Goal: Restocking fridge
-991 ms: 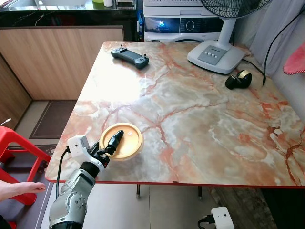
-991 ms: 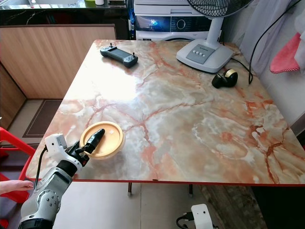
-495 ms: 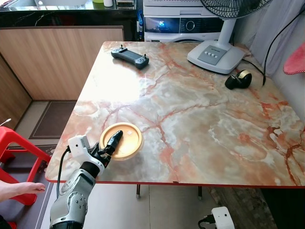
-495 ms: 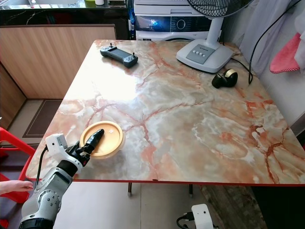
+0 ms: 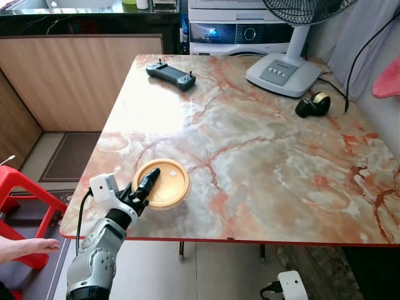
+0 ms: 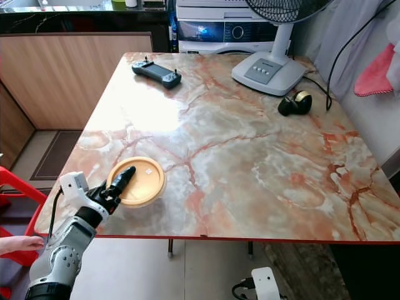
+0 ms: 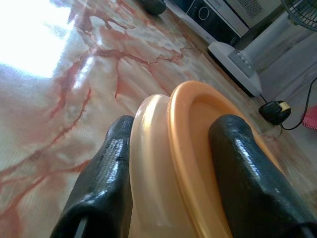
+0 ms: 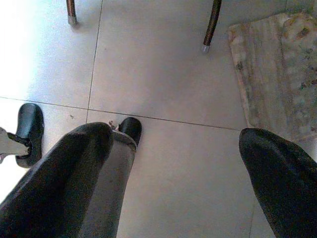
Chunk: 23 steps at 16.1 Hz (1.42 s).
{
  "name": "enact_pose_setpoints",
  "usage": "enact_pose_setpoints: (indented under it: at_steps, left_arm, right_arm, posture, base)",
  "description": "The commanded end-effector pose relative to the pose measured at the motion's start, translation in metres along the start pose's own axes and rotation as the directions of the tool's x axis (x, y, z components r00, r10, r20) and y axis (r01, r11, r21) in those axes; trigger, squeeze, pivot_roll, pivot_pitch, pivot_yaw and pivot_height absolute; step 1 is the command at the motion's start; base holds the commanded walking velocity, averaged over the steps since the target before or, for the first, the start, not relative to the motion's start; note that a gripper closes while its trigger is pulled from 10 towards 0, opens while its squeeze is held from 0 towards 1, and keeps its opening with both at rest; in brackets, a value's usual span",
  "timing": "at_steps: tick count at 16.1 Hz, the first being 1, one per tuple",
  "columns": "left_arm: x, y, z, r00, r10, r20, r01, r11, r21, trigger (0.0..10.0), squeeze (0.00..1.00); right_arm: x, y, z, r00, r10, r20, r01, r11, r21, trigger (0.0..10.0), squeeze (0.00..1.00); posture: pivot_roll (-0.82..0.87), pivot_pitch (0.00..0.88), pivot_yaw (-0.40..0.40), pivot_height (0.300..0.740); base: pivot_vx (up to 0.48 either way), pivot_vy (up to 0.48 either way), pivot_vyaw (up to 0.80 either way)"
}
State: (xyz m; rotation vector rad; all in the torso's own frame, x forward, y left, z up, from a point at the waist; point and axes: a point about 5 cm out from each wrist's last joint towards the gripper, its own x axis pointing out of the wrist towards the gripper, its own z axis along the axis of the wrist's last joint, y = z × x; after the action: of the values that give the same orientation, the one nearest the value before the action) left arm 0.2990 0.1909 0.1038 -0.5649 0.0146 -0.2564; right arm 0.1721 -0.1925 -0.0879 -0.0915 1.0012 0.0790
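Your left gripper (image 5: 149, 183) is clamped on the rim of the orange lidded container (image 5: 164, 183) at the table's (image 5: 262, 156) near left corner. The bite looks deep, though I can't be sure. Lift straight and level. Your right gripper (image 8: 173, 173) hangs spread over the floor.

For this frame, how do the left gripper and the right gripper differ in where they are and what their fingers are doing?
The left gripper is up at the table's near edge, while the right gripper hangs low over the tiled floor. The left gripper's fingers are shut on the orange-lidded container, one on its lid and one against its side; the right gripper's fingers are spread wide apart around nothing. Both have two long black fingers.
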Motion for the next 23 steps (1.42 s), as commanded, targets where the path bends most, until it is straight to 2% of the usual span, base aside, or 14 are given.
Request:
enact_pose_setpoints:
  at_steps: [1, 5, 9, 17, 18, 19, 20, 21, 22, 23]
  left_arm:
    - [-0.004, 0.005, -0.008, 0.999, 0.028, -0.035, -0.028, 1.000, 0.002, 0.0, 0.00]
    - [-0.003, 0.006, -0.005, 0.999, 0.032, -0.021, -0.032, 0.999, 0.008, 0.0, 0.00]
    - [-0.003, 0.000, 0.007, 0.999, 0.018, 0.036, -0.018, 1.000, -0.001, 0.0, 0.00]
    - [-0.008, -0.032, 0.038, 0.987, -0.060, 0.152, 0.054, 0.998, 0.044, 0.0, 0.00]
    - [-0.010, -0.034, 0.041, 0.986, -0.065, 0.155, 0.058, 0.997, 0.050, 0.7, 0.00]
    - [-0.011, -0.036, 0.045, 0.985, -0.061, 0.163, 0.051, 0.996, 0.068, 10.0, 0.00]
    - [-0.013, -0.038, 0.051, 0.983, -0.042, 0.179, 0.025, 0.995, 0.097, 10.0, 0.00]
    - [-0.013, -0.039, 0.051, 0.985, -0.022, 0.172, -0.007, 0.986, 0.166, 10.0, 0.00]
    - [-0.015, -0.037, 0.053, 0.982, 0.026, 0.188, -0.069, 0.970, 0.231, 10.0, 0.00]
    - [-0.018, -0.034, 0.057, 0.972, 0.076, 0.224, -0.134, 0.957, 0.257, 10.0, 0.00]
  right_arm:
    - [-0.001, -0.002, -0.003, 1.000, -0.004, -0.009, 0.004, 1.000, -0.002, 10.0, 0.00]
    - [-0.001, -0.002, -0.003, 1.000, -0.002, -0.011, 0.002, 1.000, -0.008, 10.0, 0.00]
    - [-0.001, -0.002, -0.002, 1.000, -0.003, -0.011, 0.003, 1.000, -0.011, 10.0, 0.00]
    - [-0.001, 0.001, -0.005, 1.000, -0.001, -0.013, 0.001, 1.000, -0.003, 10.0, 0.00]
    - [-0.001, 0.002, -0.005, 1.000, 0.000, -0.014, 0.000, 1.000, -0.002, 10.0, 0.00]
    - [-0.001, 0.002, -0.006, 1.000, -0.001, -0.013, 0.001, 1.000, 0.001, 10.0, 0.00]
    - [-0.001, 0.003, -0.006, 1.000, -0.001, -0.013, 0.001, 1.000, 0.007, 10.0, 0.00]
    - [-0.001, 0.003, -0.007, 1.000, -0.001, -0.013, 0.001, 1.000, 0.008, 10.0, 0.00]
    - [-0.001, 0.004, -0.007, 1.000, -0.002, -0.006, 0.002, 1.000, 0.024, 10.0, 0.00]
    - [-0.001, 0.005, -0.007, 1.000, -0.004, -0.001, 0.004, 0.999, 0.033, 10.0, 0.00]
  posture:
    - [0.07, 0.095, -0.056, 0.740]
    - [0.07, 0.094, -0.058, 0.740]
    - [0.07, 0.091, -0.058, 0.740]
    - [0.08, 0.061, -0.041, 0.740]
    - [0.08, 0.057, -0.037, 0.740]
    - [0.08, 0.049, -0.034, 0.740]
    - [0.09, 0.040, -0.030, 0.740]
    - [0.09, 0.035, -0.026, 0.740]
    - [0.08, 0.031, -0.022, 0.740]
    - [0.08, 0.028, -0.017, 0.740]
  base:
    - [0.000, 0.000, 0.00]
    - [0.000, 0.000, 0.00]
    - [0.000, 0.000, 0.00]
    - [0.000, 0.000, 0.00]
    - [0.000, 0.000, 0.00]
    - [0.000, 0.000, 0.00]
    - [0.000, 0.000, 0.00]
    - [0.000, 0.000, 0.00]
    - [0.000, 0.000, 0.00]
    - [0.000, 0.000, 0.00]
